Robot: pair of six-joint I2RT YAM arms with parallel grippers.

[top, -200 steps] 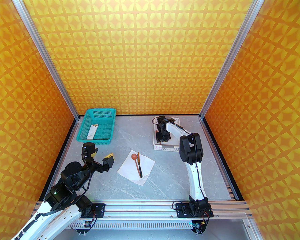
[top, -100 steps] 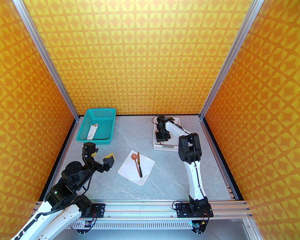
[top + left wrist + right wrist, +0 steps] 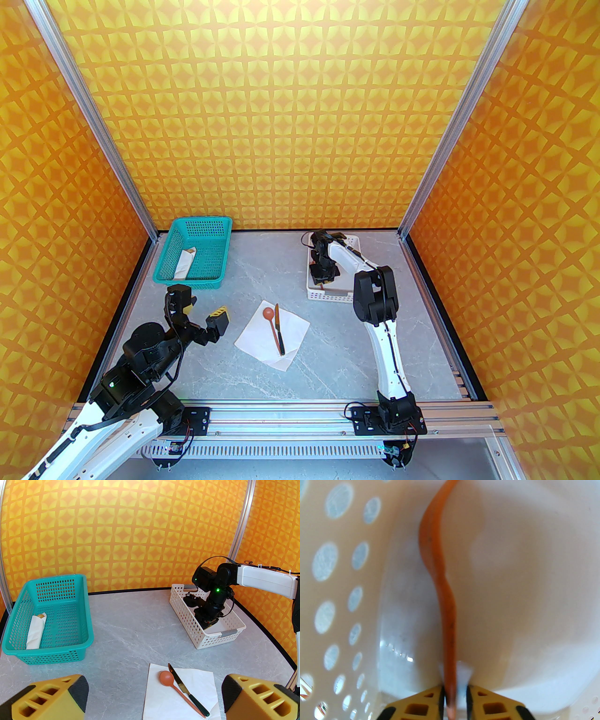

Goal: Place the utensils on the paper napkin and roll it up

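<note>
The right arm [image 3: 373,300] has edged toward the napkin [image 3: 255,338]. In the white basket [image 3: 328,295] beyond it, the right jaws bracket the last utensil, the fork [image 3: 440,573], grip unclear. Spoon [image 3: 267,312] and knife [image 3: 278,326] lie on the napkin; the left jaws gape beside it.

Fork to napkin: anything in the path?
The right gripper straddles the fork inside the white basket, so the basket's wall stands between fork and napkin; it must go over. Beyond it the table shows nothing in the path. Spoon and knife lie mid-napkin, with free paper beside them.
</note>
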